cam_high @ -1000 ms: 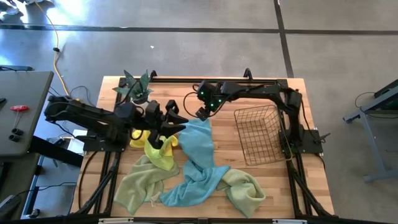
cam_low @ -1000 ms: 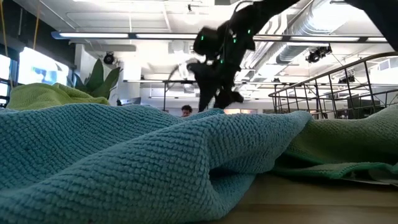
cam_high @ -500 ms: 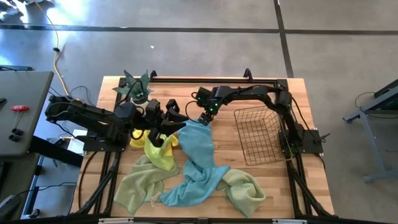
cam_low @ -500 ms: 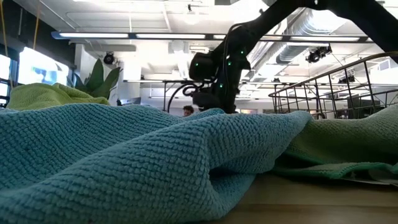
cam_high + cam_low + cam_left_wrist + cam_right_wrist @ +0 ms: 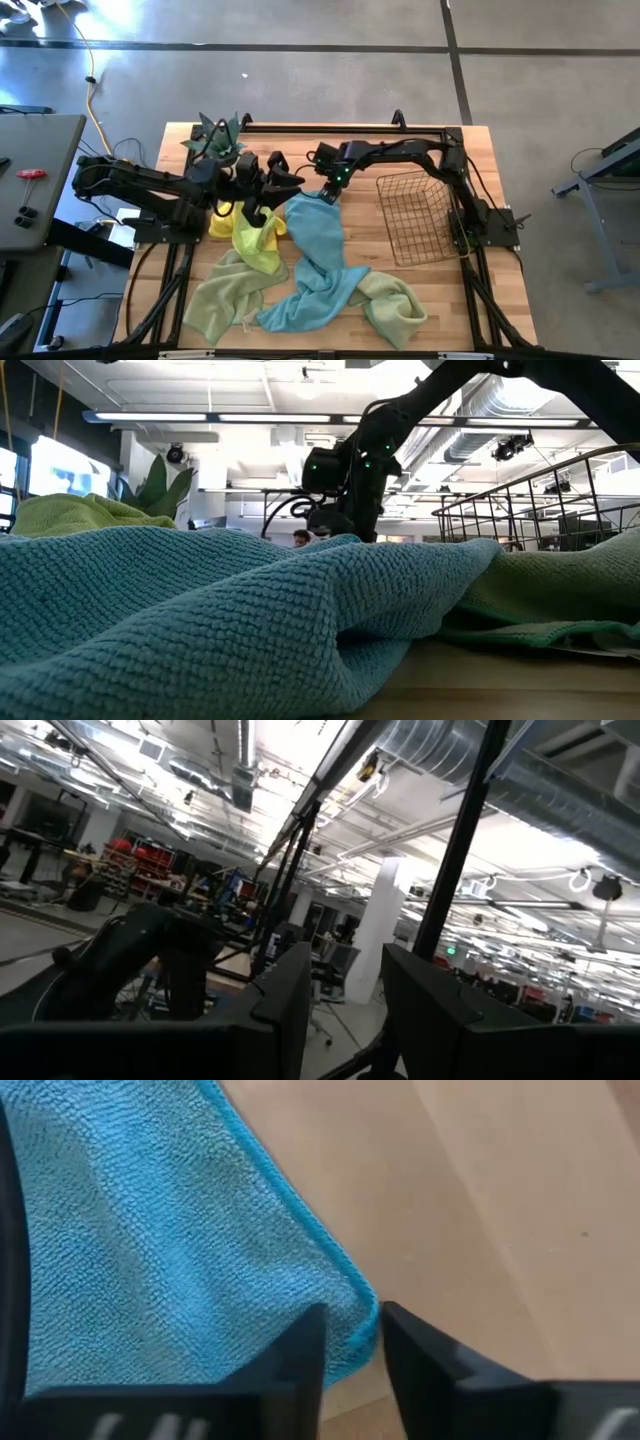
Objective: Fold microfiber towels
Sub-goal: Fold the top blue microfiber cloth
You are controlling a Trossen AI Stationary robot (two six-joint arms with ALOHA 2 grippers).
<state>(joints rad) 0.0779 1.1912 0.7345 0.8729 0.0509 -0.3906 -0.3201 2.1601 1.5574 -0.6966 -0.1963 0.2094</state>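
Light blue towel (image 5: 318, 252) sprawled down the middle of the bench (image 5: 440, 290), long axis running from the far end by the arms toward the near edge, tangled at the bottom with a pale green towel (image 5: 392, 305). Top corner (image 5: 358, 1320) sitting right between the right tool's (image 5: 327, 190) two fingers, hem just ahead of the tips. Narrow gap there with cloth in it, so looks like closing on that corner, but can't honestly tell whether it's pinched yet. Rest of the blue cloth trailing away from that tool toward the near edge, so probably a lift-and-pull along the long axis coming up.

Left tool (image 5: 262, 207) just beside on the other side, hanging over the yellow towel (image 5: 257, 240), fingers apart with only room ceiling showing between them, nothing held. Another green towel (image 5: 220, 298) lying on the near side of the yellow one. Right tool clearly the nearer one to the blue corner.

Wire basket (image 5: 418, 215) off to the far side of the right tool, plant (image 5: 218, 140) behind the left arm.

Hard to make out: low view mostly swamped by blue cloth, corner hidden behind the fold. How many towels in the pile, can't say, overlaps hide edges.
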